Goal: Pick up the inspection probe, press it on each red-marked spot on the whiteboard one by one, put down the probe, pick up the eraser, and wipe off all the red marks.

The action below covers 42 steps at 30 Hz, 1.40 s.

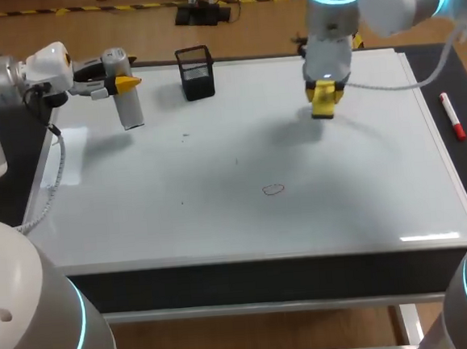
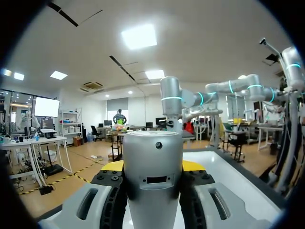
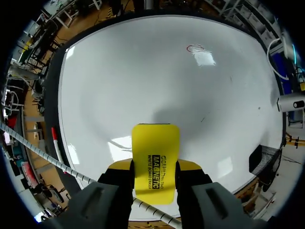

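Observation:
The whiteboard (image 1: 221,216) covers the table and bears a small red outlined mark (image 1: 273,190) near its middle front; in the right wrist view the same mark (image 3: 194,47) lies far ahead of the fingers. My left gripper (image 1: 129,82) is raised over the board's far left corner, shut on the grey cylindrical probe (image 1: 128,106), which hangs upright. In the left wrist view the probe (image 2: 152,176) fills the space between the yellow tips. My right gripper (image 1: 324,96) hovers above the far right part of the board, shut on the yellow eraser (image 3: 156,157).
A black mesh pen holder (image 1: 195,72) stands at the board's far edge, between the two grippers. A red marker (image 1: 452,117) lies on the dark strip beyond the board's right edge. A white cable (image 1: 54,172) trails along the left edge.

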Each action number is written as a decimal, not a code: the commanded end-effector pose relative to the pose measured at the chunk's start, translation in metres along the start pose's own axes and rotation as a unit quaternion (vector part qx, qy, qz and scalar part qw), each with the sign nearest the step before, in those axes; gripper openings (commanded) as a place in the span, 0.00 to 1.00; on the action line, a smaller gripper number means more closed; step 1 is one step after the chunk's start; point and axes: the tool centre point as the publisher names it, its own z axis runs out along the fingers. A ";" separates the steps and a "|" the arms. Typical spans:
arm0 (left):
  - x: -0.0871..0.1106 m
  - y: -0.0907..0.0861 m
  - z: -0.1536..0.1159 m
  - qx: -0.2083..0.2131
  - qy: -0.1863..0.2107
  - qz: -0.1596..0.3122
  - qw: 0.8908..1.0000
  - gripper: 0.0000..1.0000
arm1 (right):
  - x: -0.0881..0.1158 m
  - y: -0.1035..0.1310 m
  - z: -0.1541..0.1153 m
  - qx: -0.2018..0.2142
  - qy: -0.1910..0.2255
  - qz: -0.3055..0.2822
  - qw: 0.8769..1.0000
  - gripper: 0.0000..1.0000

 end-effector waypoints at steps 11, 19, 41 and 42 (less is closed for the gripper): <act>0.001 -0.001 0.000 0.000 -0.001 0.001 1.000 0.00 | 0.064 -0.044 -0.025 -0.001 -0.020 0.044 0.999 0.00; 0.001 -0.001 0.000 0.000 -0.001 0.001 1.000 0.00 | 0.073 -0.048 -0.027 -0.003 -0.018 0.051 0.999 0.00; 0.001 -0.001 0.000 0.000 -0.001 0.001 1.000 0.00 | 0.084 -0.048 -0.026 -0.007 -0.017 0.058 0.998 0.00; 0.001 -0.001 0.000 0.000 -0.001 0.001 1.000 0.00 | 0.084 -0.048 -0.026 -0.007 -0.017 0.058 0.998 0.00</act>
